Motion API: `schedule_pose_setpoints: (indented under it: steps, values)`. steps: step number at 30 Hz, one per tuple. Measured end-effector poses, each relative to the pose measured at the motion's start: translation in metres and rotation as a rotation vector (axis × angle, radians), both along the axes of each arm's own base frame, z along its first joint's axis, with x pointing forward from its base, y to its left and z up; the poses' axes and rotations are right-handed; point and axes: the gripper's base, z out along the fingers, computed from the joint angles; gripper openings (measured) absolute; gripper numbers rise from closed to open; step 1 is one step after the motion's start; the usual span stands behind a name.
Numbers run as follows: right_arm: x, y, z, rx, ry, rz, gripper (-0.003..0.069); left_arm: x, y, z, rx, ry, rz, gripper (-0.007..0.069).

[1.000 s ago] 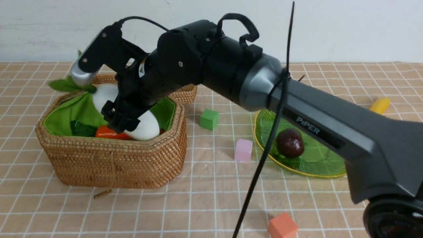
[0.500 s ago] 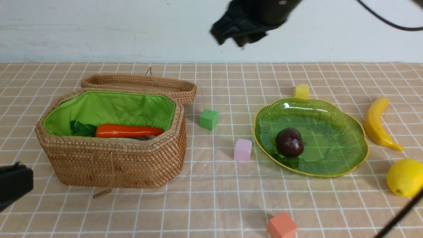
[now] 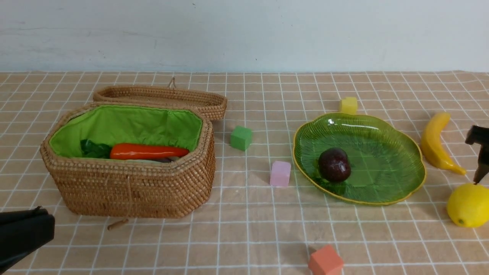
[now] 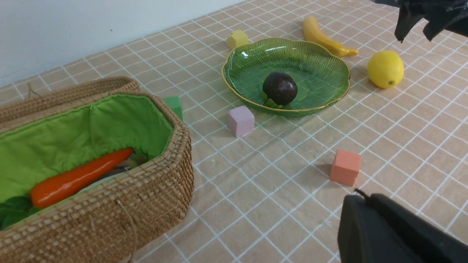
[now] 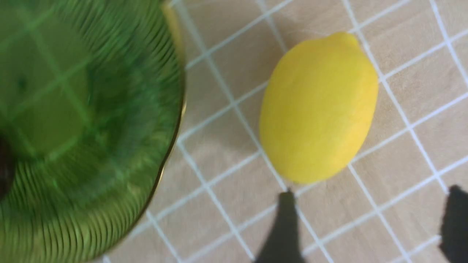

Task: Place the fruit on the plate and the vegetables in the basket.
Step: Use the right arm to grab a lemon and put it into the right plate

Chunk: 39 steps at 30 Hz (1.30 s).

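The woven basket (image 3: pixel 130 191) with green lining stands on the left, and an orange carrot (image 3: pixel 149 151) lies in it. On the green plate (image 3: pixel 386 168) sits a dark mangosteen (image 3: pixel 334 165). To the plate's right, on the cloth, lie the banana (image 3: pixel 435 141) and the lemon (image 3: pixel 468 205). My right gripper (image 3: pixel 480 168) hangs at the right edge just above the lemon. In the right wrist view the right gripper (image 5: pixel 369 223) is open, with bare cloth between its fingertips and the lemon (image 5: pixel 318 106) just ahead. My left gripper (image 3: pixel 23 233) rests shut at the near left.
The basket's lid (image 3: pixel 160 97) lies behind the basket. Foam cubes are scattered about: green (image 3: pixel 241 138), pink (image 3: pixel 280 173), orange (image 3: pixel 325 262) near the front edge, and yellow (image 3: pixel 348 105) behind the plate.
My right arm has left the basket, where it was at a white radish. It swung up and across and now hangs at the right over the lemon. The left gripper crept slightly into view.
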Motion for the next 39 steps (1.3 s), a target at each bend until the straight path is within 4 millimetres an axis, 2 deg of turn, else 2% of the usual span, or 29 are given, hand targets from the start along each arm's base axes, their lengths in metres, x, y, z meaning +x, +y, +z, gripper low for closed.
schedule_pose_setpoints:
  steps: [1,4,5,8,9,10,15,18,21,23,24,25,26,27,28,31,33,35,39]
  values:
    - [0.005,-0.010,-0.008,0.022,-0.010,-0.039,0.0649,0.000,0.000,0.000,-0.001,-0.002,-0.001,-0.0013]
    - [0.017,-0.020,-0.026,0.037,-0.031,-0.057,0.0676,0.000,0.000,0.000,-0.003,-0.003,-0.002,-0.0013]
    - [0.018,-0.021,-0.027,0.038,-0.032,-0.058,0.0676,0.000,0.000,0.000,-0.003,-0.003,-0.002,-0.0013]
    - [0.030,-0.025,-0.052,0.046,-0.017,-0.062,0.0664,0.000,0.000,0.000,-0.003,-0.003,-0.002,-0.0012]
    - [0.031,-0.025,-0.053,0.046,-0.013,-0.062,0.0664,0.000,0.000,0.000,-0.003,-0.003,-0.002,-0.0012]
    - [0.035,-0.025,-0.067,0.056,0.011,-0.066,0.0659,0.000,0.000,0.000,-0.006,0.000,-0.004,-0.0010]
    - [0.040,-0.026,-0.096,0.071,0.083,-0.046,0.0632,-0.001,-0.001,0.001,-0.023,0.012,-0.012,-0.0010]
    - [0.041,-0.024,-0.097,0.079,0.095,0.004,0.0595,-0.002,-0.002,0.000,-0.033,0.021,-0.016,-0.0006]
    - [0.039,-0.022,-0.094,0.096,0.138,0.054,0.0595,-0.002,-0.002,0.001,-0.036,0.021,-0.018,-0.0006]
    - [0.039,-0.019,-0.077,0.107,0.148,0.087,0.0595,-0.002,-0.002,0.001,-0.041,0.024,-0.020,-0.0006]
    - [0.039,-0.018,-0.075,0.109,0.151,0.092,0.0595,-0.002,-0.002,0.001,-0.043,0.022,-0.020,-0.0006]
    - [0.039,-0.014,-0.060,0.101,0.124,0.113,0.0595,-0.002,-0.003,0.002,-0.049,0.015,-0.020,-0.0006]
    - [0.039,-0.010,-0.053,0.097,0.111,0.125,0.0595,-0.001,-0.003,0.002,-0.052,0.012,-0.020,-0.0006]
    - [0.041,0.006,-0.035,0.083,0.056,0.177,0.0595,-0.001,-0.003,0.004,-0.068,-0.007,-0.021,-0.0006]
    - [0.041,0.006,-0.033,0.081,0.048,0.178,0.0595,-0.001,-0.003,0.005,-0.074,-0.013,-0.021,-0.0006]
    - [0.051,0.050,-0.017,0.039,-0.103,0.340,0.0595,0.000,-0.005,0.012,-0.136,-0.069,-0.026,-0.0006]
    - [0.061,0.073,-0.021,0.004,-0.181,0.434,0.0595,0.000,-0.005,0.017,-0.168,-0.100,-0.027,-0.0006]
    - [0.072,0.089,-0.033,-0.029,-0.239,0.499,0.0595,0.001,-0.005,0.019,-0.187,-0.118,-0.028,-0.0006]
    - [0.088,0.100,-0.056,-0.062,-0.292,0.532,0.0600,0.000,-0.006,0.020,-0.203,-0.121,-0.031,-0.0006]
